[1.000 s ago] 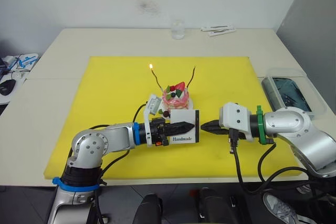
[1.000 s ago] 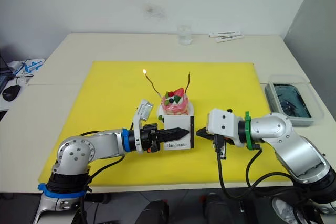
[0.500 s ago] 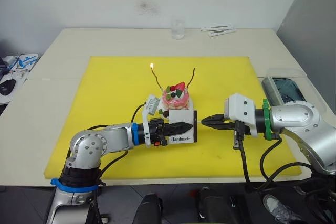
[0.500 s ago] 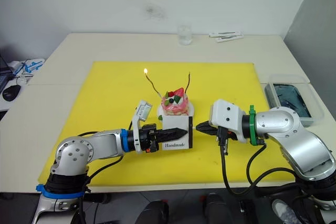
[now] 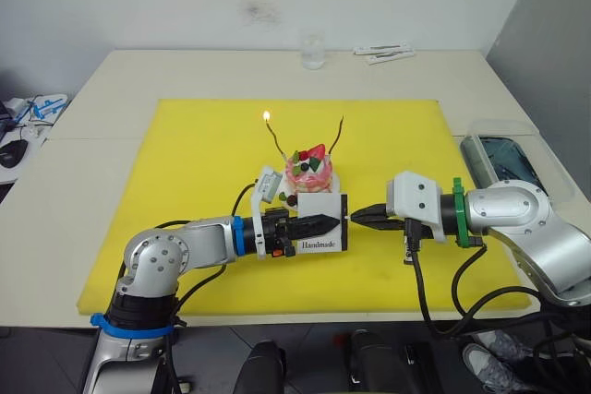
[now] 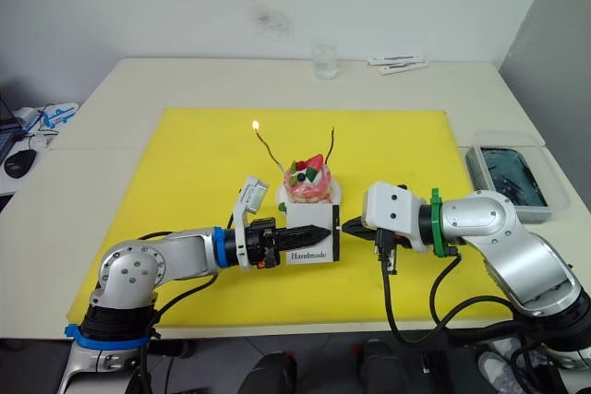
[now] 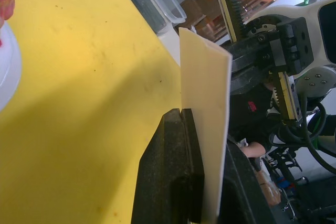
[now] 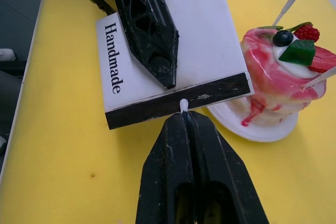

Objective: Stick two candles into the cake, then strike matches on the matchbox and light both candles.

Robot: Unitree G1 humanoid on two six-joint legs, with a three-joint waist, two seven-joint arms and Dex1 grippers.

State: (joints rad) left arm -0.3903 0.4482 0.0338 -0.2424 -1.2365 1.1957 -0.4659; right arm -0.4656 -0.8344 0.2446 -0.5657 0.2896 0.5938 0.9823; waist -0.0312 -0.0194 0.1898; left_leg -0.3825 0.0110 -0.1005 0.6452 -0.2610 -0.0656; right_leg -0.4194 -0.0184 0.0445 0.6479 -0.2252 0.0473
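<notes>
Right wrist view | right gripper [image 8: 184, 116] pinches match [image 8: 184, 105] | touching matchbox [image 8: 173, 77] strip

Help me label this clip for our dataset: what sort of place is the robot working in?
Probably a lab or office test setup, not a home. A plain pale table against a bare white wall carries a yellow mat as work surface, a clear lidded plastic bin sits at one side, and cables and desk clutter lie at the other.

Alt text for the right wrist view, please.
The right gripper, shut on a match, presses its pale head to the black strip of the white matchbox, which the left gripper holds beside the pink cake on the yellow mat.
</notes>
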